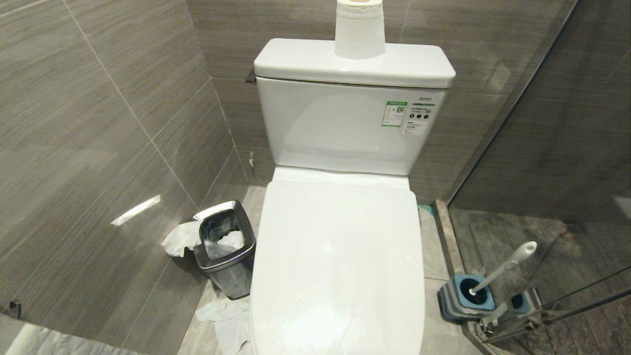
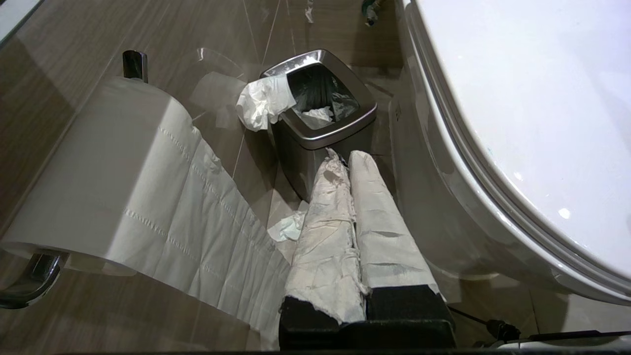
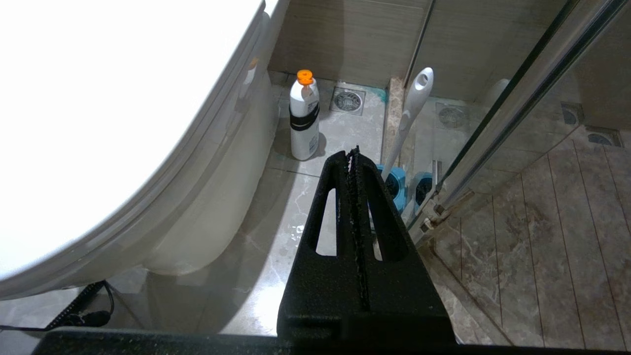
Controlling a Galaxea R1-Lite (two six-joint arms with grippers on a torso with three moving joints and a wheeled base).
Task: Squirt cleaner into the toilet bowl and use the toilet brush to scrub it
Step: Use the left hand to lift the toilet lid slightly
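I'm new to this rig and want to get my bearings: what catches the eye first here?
The white toilet fills the middle, lid shut, with a paper roll on its tank. The steel waste bin stands on its left; on its right, the toilet brush leans in its blue holder.

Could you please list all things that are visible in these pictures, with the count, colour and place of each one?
toilet: 1, white, centre, lid closed
paper roll: 1, white, on the tank
wall paper roll: 1, white, on a chrome holder
waste bin: 1, steel, floor left of toilet
loose tissue: several, white, around the bin
cleaner: 1, white, orange cap, floor right of toilet
toilet brush: 1, white handle, in holder
brush holder: 1, blue-grey, by glass door
floor drain: 1, metal, behind the cleaner
left gripper: 1, paper-wrapped, shut, beside bin
right gripper: 1, black, shut, near brush
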